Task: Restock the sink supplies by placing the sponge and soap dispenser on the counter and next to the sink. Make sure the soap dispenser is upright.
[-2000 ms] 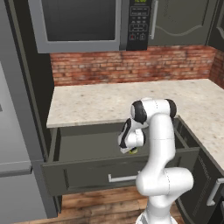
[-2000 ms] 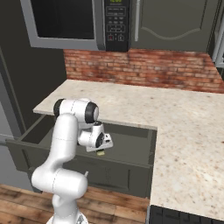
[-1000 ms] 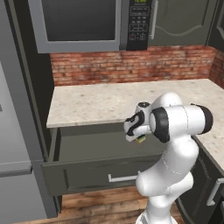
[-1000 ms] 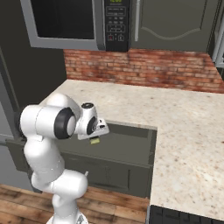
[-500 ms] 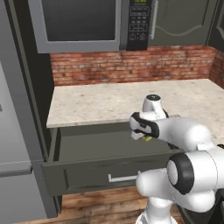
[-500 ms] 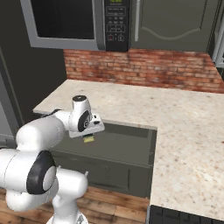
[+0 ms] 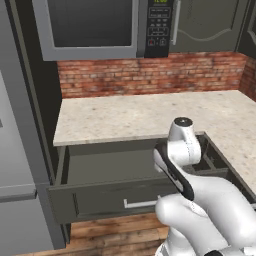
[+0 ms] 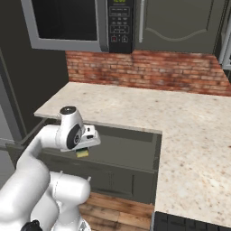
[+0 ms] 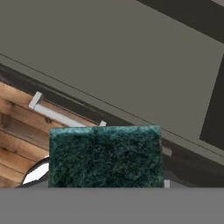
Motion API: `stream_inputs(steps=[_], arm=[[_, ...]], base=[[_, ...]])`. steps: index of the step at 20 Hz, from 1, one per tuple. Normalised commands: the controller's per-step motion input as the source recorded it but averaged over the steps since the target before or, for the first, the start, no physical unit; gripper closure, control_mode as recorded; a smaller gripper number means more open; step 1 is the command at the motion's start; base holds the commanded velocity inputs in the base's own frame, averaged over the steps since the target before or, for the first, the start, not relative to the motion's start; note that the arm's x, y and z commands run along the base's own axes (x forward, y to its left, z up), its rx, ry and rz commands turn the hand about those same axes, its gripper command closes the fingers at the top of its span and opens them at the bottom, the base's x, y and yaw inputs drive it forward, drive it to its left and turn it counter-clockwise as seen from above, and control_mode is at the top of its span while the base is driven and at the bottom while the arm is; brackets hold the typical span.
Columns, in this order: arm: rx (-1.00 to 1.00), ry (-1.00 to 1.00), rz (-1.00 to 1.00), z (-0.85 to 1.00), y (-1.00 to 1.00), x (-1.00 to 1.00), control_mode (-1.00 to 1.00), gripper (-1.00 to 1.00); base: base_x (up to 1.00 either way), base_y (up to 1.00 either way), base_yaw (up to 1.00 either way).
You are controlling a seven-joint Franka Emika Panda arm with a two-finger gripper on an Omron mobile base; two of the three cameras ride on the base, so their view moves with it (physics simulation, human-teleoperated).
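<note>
Tool [image 8: 85, 149] clamped on the sponge [image 9: 105, 156], green scrub face toward the hand camera, above the open dark grey drawer [image 7: 115, 165], beige speckled worktop [image 8: 149, 113] behind.

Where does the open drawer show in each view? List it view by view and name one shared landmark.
Left base view: the open drawer lies at centre left, under the counter edge, left of the arm.
Right base view: the drawer lies at centre, right of the arm.
Hand view: the drawer's grey inside spans the upper half, above the sponge.
Shared landmark: the wooden floor below the drawer front.
</note>
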Motion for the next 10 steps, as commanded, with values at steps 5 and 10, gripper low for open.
stream_inputs(steps=[5,10], arm=[[-0.09,0.01,0.01,0.0,0.12,0.0,-1.0,1.0],[-0.01,0.0,-0.03,0.0,0.0,-0.08,-1.0,1.0]], base=[[0.0,0.0,0.0],[0.0,0.0,0.0]])
